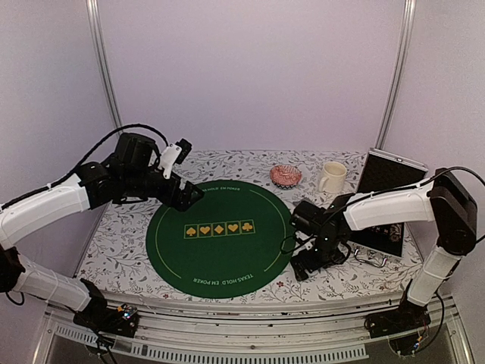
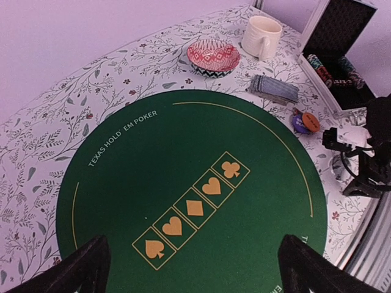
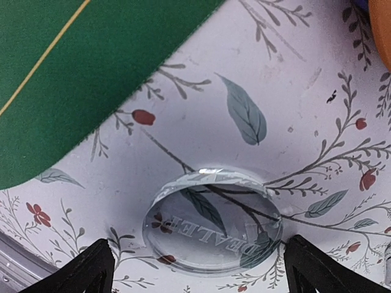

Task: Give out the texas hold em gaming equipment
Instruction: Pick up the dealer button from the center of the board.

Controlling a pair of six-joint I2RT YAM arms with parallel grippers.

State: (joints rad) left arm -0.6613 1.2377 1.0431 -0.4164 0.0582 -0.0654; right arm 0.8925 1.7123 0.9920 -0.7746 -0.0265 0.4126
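On the floral surface (image 1: 114,243), just off the right edge of the mat (image 1: 220,265): one clear dealer button (image 3: 211,223), marked DEALER, lying flat. The item is round, so no long axis is governing the approach.

Right pincer (image 3: 201,265): hanging directly above the dealer button, fingers (image 3: 85,274) spread wide and standing one on each side of it, pinching nothing. Judgement: a straight drop and a squeeze is looking sufficient. The thin clear disc is likely slipping free if the tips are closing too high.

Left pincer (image 2: 195,265): hovering over the far-left part of the mat, likewise spread and carrying nothing. It is sitting well apart from the dealer button, so the right arm is by far the nearer.

Other stock, all lying right of the mat:
- cards (image 2: 275,88), stacked by the far-right rim
- orange and blue buttons (image 2: 304,122), resting just near of the cards
- chips (image 2: 333,68), sitting in the open case (image 2: 342,24)

Non-game items: bowl (image 2: 212,58) and mug (image 2: 261,35), standing at the far edge.

Distribution is judged to be starting: every piece in view is lying off the mat.
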